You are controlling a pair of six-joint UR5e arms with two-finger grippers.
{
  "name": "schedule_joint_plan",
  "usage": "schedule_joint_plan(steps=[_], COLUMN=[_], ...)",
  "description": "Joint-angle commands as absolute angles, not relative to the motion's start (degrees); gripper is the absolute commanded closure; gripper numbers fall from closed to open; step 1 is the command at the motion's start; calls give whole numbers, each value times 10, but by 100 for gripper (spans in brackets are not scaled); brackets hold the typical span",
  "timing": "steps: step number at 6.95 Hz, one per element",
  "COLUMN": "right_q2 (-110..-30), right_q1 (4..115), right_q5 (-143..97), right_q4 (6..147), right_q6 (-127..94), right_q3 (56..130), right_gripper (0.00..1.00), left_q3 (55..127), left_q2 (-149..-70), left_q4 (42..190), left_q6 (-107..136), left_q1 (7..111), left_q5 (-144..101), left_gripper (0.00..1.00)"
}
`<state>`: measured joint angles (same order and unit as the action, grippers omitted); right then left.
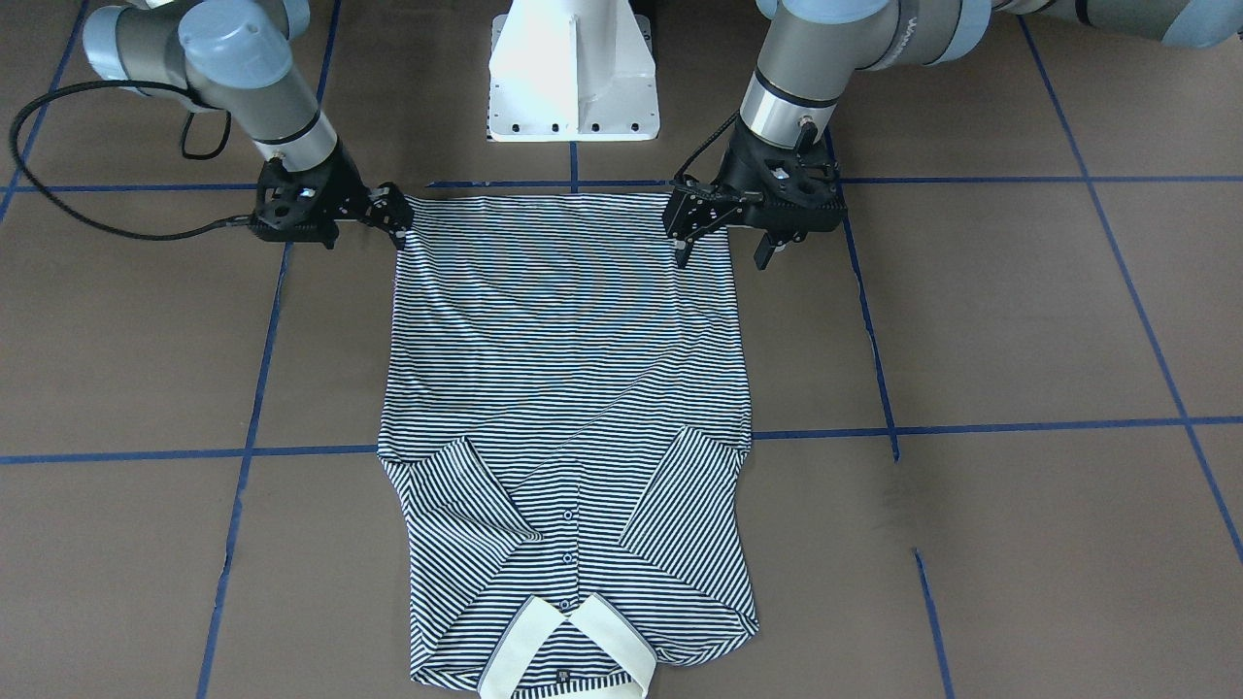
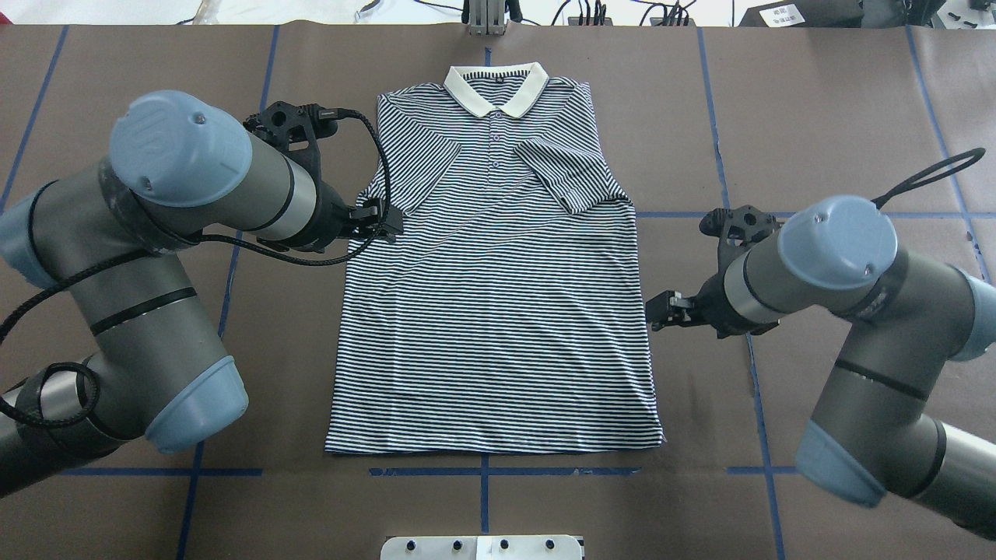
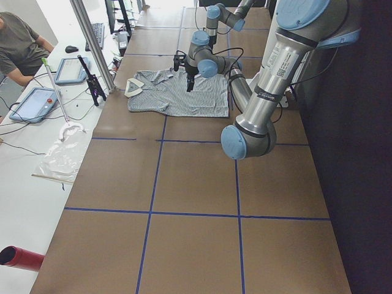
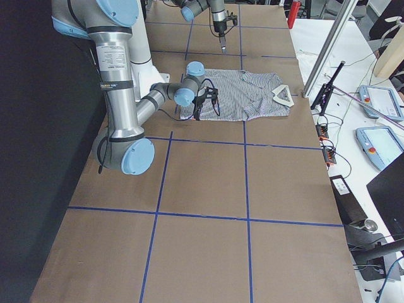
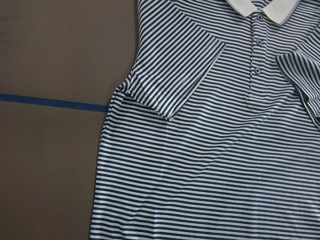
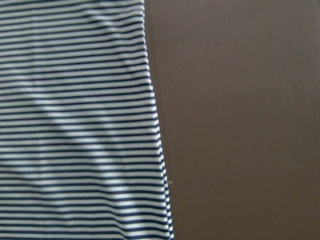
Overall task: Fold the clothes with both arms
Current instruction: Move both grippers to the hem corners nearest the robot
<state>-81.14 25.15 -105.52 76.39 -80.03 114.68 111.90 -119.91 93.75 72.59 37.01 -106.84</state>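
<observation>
- Two grippers stand at the sides of one striped polo shirt (image 2: 490, 311), which lies flat and face up on the brown table (image 2: 817, 117)
- You see its cream collar (image 2: 498, 85) at the end away from the robot, and its hem (image 2: 490, 447) toward the white pedestal (image 1: 573, 73)
- Both short sleeves are folded in over the chest: one sleeve (image 2: 412, 175) on the robot's left, the other (image 2: 572, 175) on its right, with the buttoned placket (image 2: 496, 146) between them
- The left gripper (image 1: 723, 250) has its fingers spread wide with nothing between them. In the overhead view it hangs over the shirt's left edge, just below the folded sleeve
- Its wrist camera looks down on the sleeve, buttons and collar
- The right gripper (image 2: 661, 309) is at the shirt's right edge, about halfway along the side. Its fingers are wide apart, and they do not touch the cloth
- Its wrist camera shows you only the striped edge beside bare table
</observation>
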Motion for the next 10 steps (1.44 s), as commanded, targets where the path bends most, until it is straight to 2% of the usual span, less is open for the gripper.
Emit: schedule_joint_plan(steps=[1,4,6,7,8,9,10], right_q2=[-816,-813,-809,-813,-816,-817,-817], right_q1=[171,152,149,150,151,152,152], right_q5=[-993,-990,-991,-991,-995,-996,-992], right_q4=[757,762,764,764,764,764,764], right_q6=[-861,-861,-861,-861,-860,-861,-861], right_q3=[1151,1136,1131,1134,1138,1139,1139], right_gripper=[0,2,14,43,79,96,100], left_q3=[1127,1128,1128,1128,1128,1127,1127], left_q2=[-1200,-1200,-1198,-1199,-1199,-1199,-1199], left_q4=[938,939,940,940,940,940,940], left_q6=[727,728,728,727,727,728,727], left_q1=[370,370,370,370,370,370,370], left_q5=[-1069,-1070,-1070,-1071,-1071,-1071,-1071], left_gripper=[0,0,0,0,0,0,0])
